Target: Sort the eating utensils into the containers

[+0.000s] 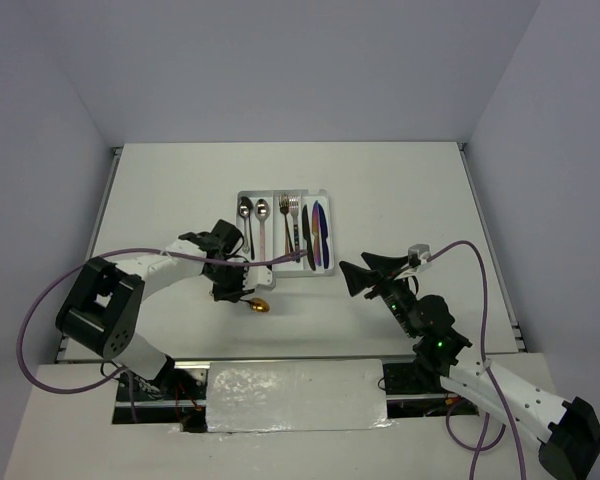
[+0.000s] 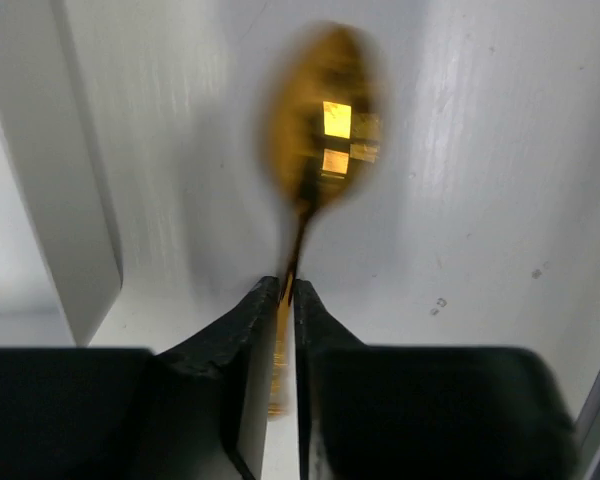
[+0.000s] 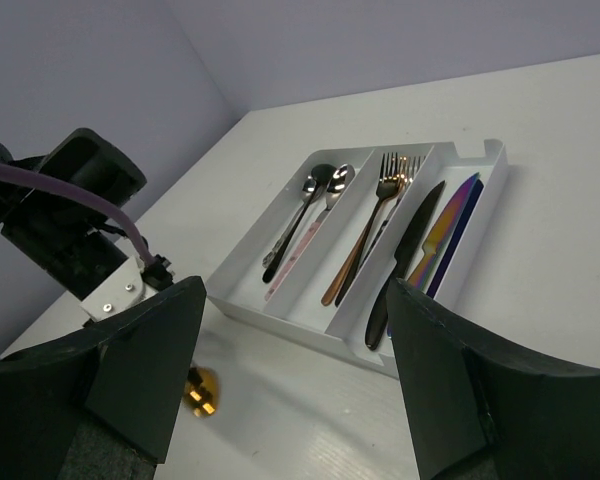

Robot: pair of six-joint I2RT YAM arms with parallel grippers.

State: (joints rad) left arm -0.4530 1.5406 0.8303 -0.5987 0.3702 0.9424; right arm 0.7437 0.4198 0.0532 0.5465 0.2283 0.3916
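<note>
My left gripper (image 1: 236, 290) is shut on the handle of a gold spoon (image 1: 259, 305), whose bowl (image 2: 325, 130) hangs over the table just in front of the white cutlery tray (image 1: 242, 195). The bowl also shows in the right wrist view (image 3: 200, 390). The tray holds three spoons (image 1: 253, 212) in its left compartment, forks (image 1: 289, 212) in the middle, and black, purple and blue knives (image 1: 316, 235) in the right. My right gripper (image 1: 355, 276) is open and empty, right of the tray's near corner, facing the tray (image 3: 280, 315).
The left arm's purple cable (image 1: 270, 262) runs across the tray's near edge. The tray's near rim (image 2: 85, 200) stands close to the left of the held spoon. The table's side rails (image 1: 105, 200) run along both edges.
</note>
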